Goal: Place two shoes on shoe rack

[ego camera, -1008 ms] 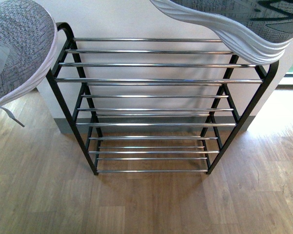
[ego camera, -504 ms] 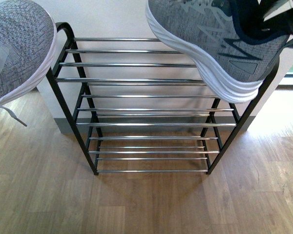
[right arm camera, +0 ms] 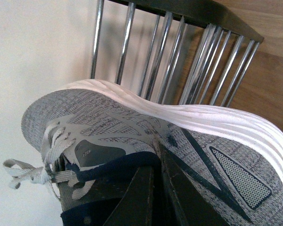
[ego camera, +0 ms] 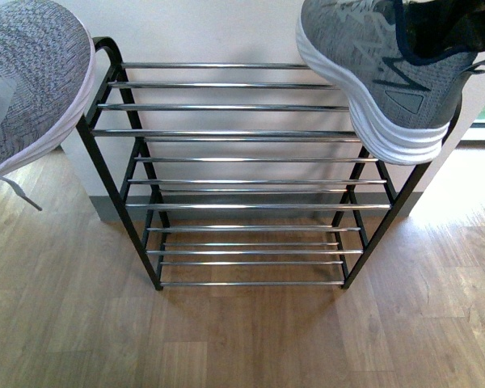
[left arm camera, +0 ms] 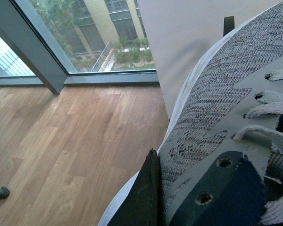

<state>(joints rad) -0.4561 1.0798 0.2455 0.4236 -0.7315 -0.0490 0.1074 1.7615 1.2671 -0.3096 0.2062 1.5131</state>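
The right sneaker, the grey knit one on your right arm, sits over the right end of the shoe rack, at the top tier. Its toe points toward the wall, and its white heel overhangs the front rod and covers the rack's right front corner. In the right wrist view the sole runs close across the chrome rods. You cannot tell from either view whether it touches them.

Your right gripper is pinched on that shoe at the navy collar. One dark finger is on the outer side and the other is inside the opening, with the laces loose beside them.

The left sneaker hangs off the rack, just outside its left arched rail and well above the wooden floor. A lace trails below it.

Your left gripper has this shoe in its grip. Only one dark finger shows, pressed flat against the outer knit next to the eyelet panel, and the other is hidden by the shoe. Behind it you see bare floorboards and a window.

All four tiers of the rack are bare apart from the right sneaker at the top.
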